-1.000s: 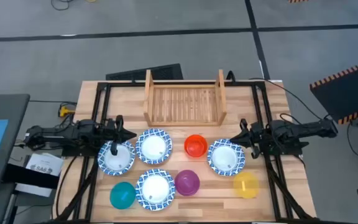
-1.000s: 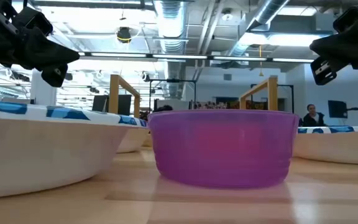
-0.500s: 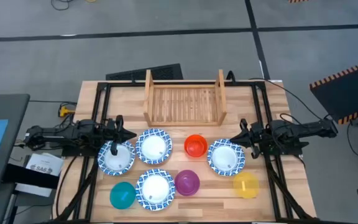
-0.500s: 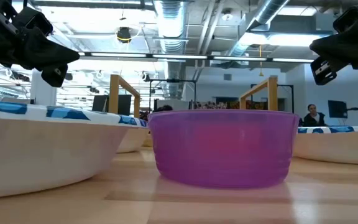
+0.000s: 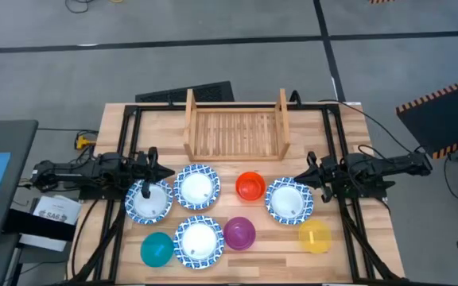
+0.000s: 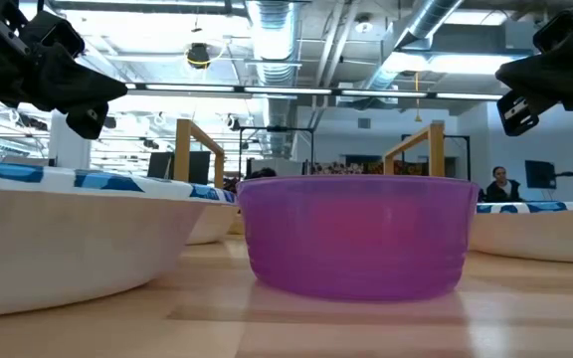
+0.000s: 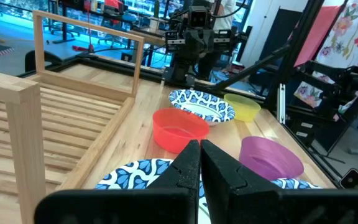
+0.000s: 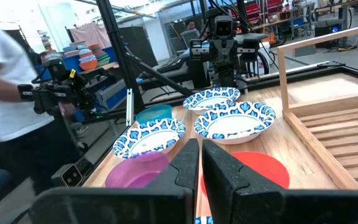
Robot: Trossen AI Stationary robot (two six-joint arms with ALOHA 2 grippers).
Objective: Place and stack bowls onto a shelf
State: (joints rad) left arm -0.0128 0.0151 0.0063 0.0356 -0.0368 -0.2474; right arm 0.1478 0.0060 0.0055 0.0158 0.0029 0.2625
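Both hands were idle above the worktop (image 5: 348, 127), and no bowl was on the shelf (image 5: 236, 127) yet. On the left, the left hand (image 5: 154, 169) hovered over the far rim of the leftmost patterned bowl (image 5: 149, 200), with its fingers pressed together and holding nothing. Next to it stood a second patterned bowl (image 5: 196, 187), with a third (image 5: 198, 241) nearer the front between the teal bowl (image 5: 157, 249) and the purple bowl (image 5: 239, 233). The orange bowl (image 5: 250, 186) stood in the middle, just in front of the shelf. On the right, the right hand (image 5: 312, 174) waited above the edge of the fourth patterned bowl (image 5: 289, 199), with its fingers nearly together and empty; the yellow bowl (image 5: 316, 236) stood near the front. To begin well, I think one hand should spread its fingers before it goes down, take a wide bowl by the rim, and put it flat on the slats, so that the next bowls sit inside it.
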